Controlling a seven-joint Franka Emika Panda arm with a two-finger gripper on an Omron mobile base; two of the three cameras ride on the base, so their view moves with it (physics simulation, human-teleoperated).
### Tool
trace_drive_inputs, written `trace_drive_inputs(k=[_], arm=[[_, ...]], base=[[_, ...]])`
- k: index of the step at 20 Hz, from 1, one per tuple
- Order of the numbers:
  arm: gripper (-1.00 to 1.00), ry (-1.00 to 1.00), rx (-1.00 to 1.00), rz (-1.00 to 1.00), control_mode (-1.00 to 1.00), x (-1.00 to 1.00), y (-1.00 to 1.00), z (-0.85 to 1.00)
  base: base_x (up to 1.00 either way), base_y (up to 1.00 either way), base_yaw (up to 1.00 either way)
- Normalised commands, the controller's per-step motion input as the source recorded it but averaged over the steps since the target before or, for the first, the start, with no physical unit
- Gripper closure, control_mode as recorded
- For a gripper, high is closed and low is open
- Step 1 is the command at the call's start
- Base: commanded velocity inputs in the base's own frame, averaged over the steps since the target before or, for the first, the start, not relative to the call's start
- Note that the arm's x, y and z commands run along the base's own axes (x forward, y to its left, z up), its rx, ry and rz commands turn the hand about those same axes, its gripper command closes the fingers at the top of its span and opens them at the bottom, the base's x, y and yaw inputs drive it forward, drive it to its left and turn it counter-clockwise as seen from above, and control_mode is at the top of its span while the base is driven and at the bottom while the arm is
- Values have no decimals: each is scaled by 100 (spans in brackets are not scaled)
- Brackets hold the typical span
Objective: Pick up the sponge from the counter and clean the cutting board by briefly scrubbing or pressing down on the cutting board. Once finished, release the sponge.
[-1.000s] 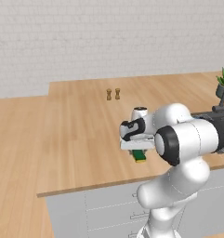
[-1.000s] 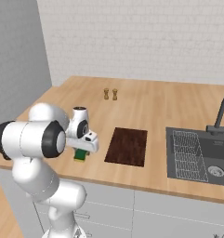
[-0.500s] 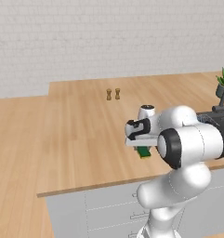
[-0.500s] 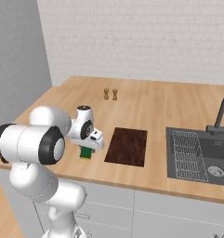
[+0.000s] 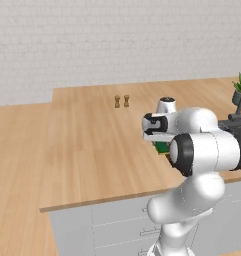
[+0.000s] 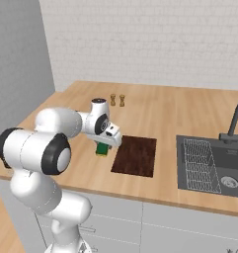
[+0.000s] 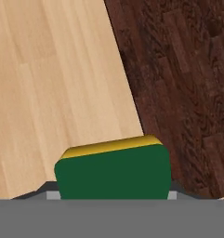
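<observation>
Gripping the sponge (image 7: 113, 172) in my claw (image 6: 104, 147), I'm holding it above the counter (image 6: 155, 111), just beside the cutting board (image 6: 135, 155). My hand camera is showing the board's dark grain alongside pale planks; the right base view is showing the sink (image 6: 209, 163) and two small shakers (image 6: 117, 100) by the white brick wall (image 6: 140, 39).

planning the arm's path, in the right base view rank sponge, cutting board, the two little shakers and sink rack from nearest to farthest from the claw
1. The sponge, right at the claw, apparently held.
2. The cutting board, just beside it toward the sink.
3. The two little shakers, farther back on the counter toward the wall.
4. The sink rack, far side, inside the sink.
</observation>
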Motion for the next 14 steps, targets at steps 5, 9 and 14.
trace_drive_inputs(k=[5,9,14], arm=[[100,0,0,-10,-100,88,-57,32],[100,0,0,-10,-100,73,-67,10],[100,0,0,-6,-100,56,-40,-2]], base=[[0,0,0],[0,0,0],[0,0,0]])
